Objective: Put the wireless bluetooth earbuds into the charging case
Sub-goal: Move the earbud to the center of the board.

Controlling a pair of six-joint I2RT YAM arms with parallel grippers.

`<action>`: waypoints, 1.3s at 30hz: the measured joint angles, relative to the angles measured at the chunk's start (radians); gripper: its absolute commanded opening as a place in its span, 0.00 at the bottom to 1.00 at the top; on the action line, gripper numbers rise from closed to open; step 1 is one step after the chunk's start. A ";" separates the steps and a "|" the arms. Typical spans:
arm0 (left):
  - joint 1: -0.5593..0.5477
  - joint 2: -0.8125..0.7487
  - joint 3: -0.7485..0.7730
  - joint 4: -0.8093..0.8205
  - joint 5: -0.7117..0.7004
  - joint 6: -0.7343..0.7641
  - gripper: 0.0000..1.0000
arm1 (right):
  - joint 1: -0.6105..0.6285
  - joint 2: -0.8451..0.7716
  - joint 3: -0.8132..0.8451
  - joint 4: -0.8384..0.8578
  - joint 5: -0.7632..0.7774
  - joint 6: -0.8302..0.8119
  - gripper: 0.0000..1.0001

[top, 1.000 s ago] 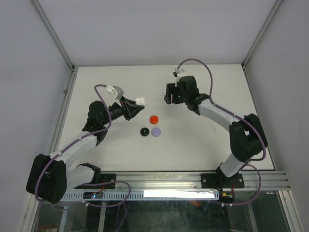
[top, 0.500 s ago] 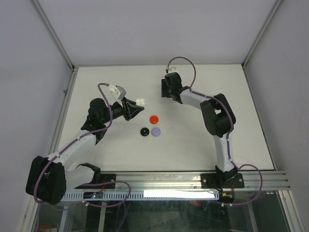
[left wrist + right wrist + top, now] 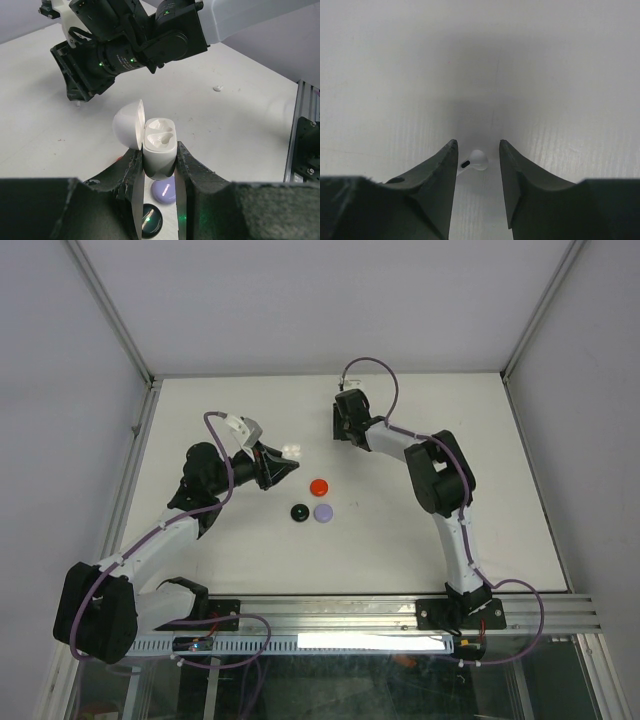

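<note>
Item one, your left gripper (image 3: 159, 156): fingers closed tight on the white charging case (image 3: 160, 139), which stands upright between the pads. Its lid (image 3: 127, 125) is hinged open to the left of the fingers, and both wells are open to view. Item two, your right gripper (image 3: 477, 145): tips down at the table (image 3: 560, 75), jaws partly open and straddling one white earbud (image 3: 478, 158). The earbud lies on the surface between the fingers, nearer the left one, with a gap at the right one; you have no grip on it. Item three, beneath your left gripper's fingers: a lavender round case (image 3: 165, 191) and a black round case (image 3: 150, 220) side by side, with a red round case (image 3: 319, 486) close by them.
</note>
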 measured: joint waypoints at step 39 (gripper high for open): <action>0.000 0.017 0.000 0.000 0.027 -0.008 0.00 | -0.092 -0.135 -0.145 -0.053 -0.280 -0.409 0.51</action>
